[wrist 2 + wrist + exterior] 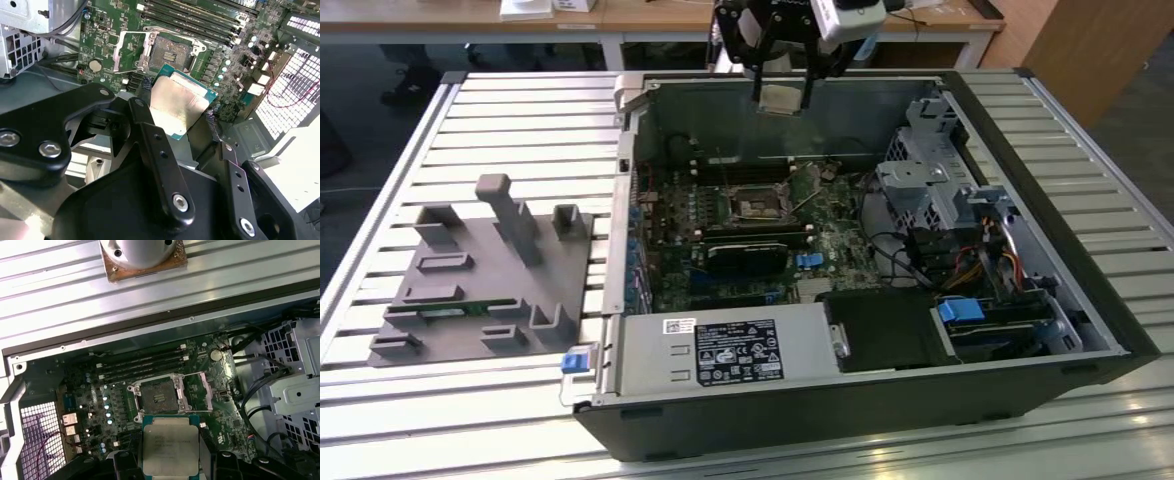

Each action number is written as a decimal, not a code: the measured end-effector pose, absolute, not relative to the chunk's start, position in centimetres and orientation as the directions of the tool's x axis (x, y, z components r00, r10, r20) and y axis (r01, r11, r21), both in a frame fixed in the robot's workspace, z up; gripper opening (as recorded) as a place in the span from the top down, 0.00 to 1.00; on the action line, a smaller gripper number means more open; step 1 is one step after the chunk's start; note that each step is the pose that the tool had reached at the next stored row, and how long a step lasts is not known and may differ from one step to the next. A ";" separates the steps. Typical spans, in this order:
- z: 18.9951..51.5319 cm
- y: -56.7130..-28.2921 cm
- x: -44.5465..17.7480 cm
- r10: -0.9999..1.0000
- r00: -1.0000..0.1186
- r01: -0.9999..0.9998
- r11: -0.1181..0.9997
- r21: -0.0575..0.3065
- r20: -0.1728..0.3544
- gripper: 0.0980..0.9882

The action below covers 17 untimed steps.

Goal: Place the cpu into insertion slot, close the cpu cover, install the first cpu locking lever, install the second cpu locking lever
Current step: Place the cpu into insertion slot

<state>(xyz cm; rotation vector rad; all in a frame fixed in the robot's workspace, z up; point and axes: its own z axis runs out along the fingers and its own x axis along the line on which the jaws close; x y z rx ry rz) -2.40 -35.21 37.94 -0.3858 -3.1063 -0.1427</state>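
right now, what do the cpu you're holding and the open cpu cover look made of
The cpu: a dull silver-grey metal lid with soft, matte glare, sitting on a thin green base, likely circuit-board laminate. The cpu cover: thin bright sheet metal, probably steel, going by its sharp glints and its stamped, cut-out frame shape.

This is a robotics lab or test workshop, by the look of it. An opened computer case [854,420] lies on a slatted aluminium bench [520,130], its green motherboard [220,410] bare below the gripper [782,100], which hangs over it pinching the cpu [171,445]. Well off to one side of the gripper sits a grey moulded parts fixture [467,290], and beyond the gripper stand wooden desks [654,18].
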 end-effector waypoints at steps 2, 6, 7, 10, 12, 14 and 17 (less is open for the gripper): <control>37.9 -35.2 -2.4 0.250 -0.968 0.251 0.964 0.089 0.019 0.51; 37.9 -35.2 -2.4 0.264 -0.964 0.265 0.960 0.089 0.019 0.51; 37.9 -35.2 -2.4 0.267 -0.963 0.268 0.959 0.089 0.019 0.51; 37.9 -35.2 -2.4 0.277 -0.961 0.277 0.957 0.089 0.019 0.51; 37.9 -35.2 -2.4 0.283 -0.959 0.284 0.955 0.089 0.019 0.51; 37.9 -35.2 -2.4 0.290 -0.957 0.290 0.953 0.089 0.019 0.51; 37.9 -35.2 -2.4 0.299 -0.954 0.299 0.950 0.089 0.019 0.51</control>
